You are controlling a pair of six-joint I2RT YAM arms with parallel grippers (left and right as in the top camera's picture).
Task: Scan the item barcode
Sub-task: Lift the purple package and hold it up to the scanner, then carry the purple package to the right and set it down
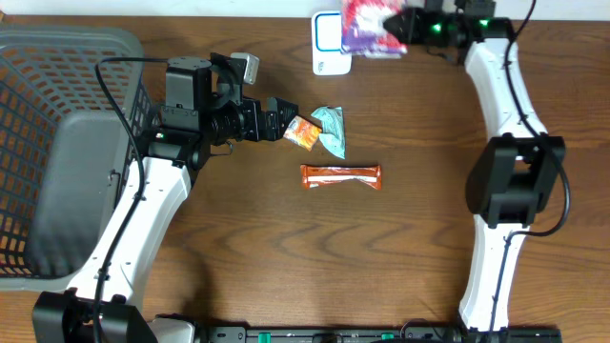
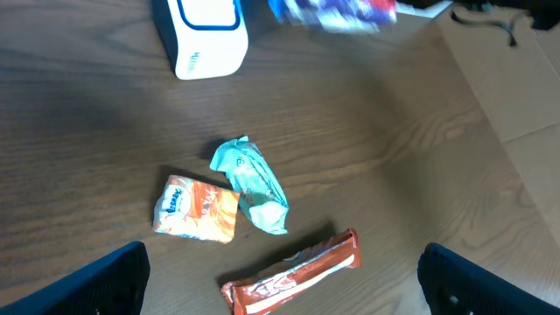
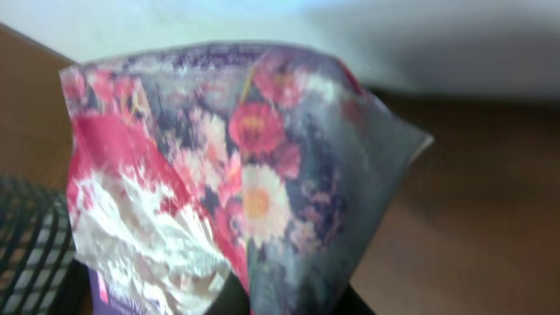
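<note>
Floral packet [image 1: 367,24] hangs clamped in right claw [image 1: 402,26], by the scanner [image 1: 327,46].

The whole table [image 1: 286,267] is seen from directly above by the fixed overhead camera, with the scanner [image 1: 329,43] at the top edge. From the left wrist, the table is viewed at a slant from mid-height, facing the scanner [image 2: 208,39]. The scanner and the bar [image 2: 293,276] in front of it are shared with the overhead view. The right wrist view is filled at very close range by a floral packet [image 3: 245,175], also shown beside the scanner from overhead.
</note>
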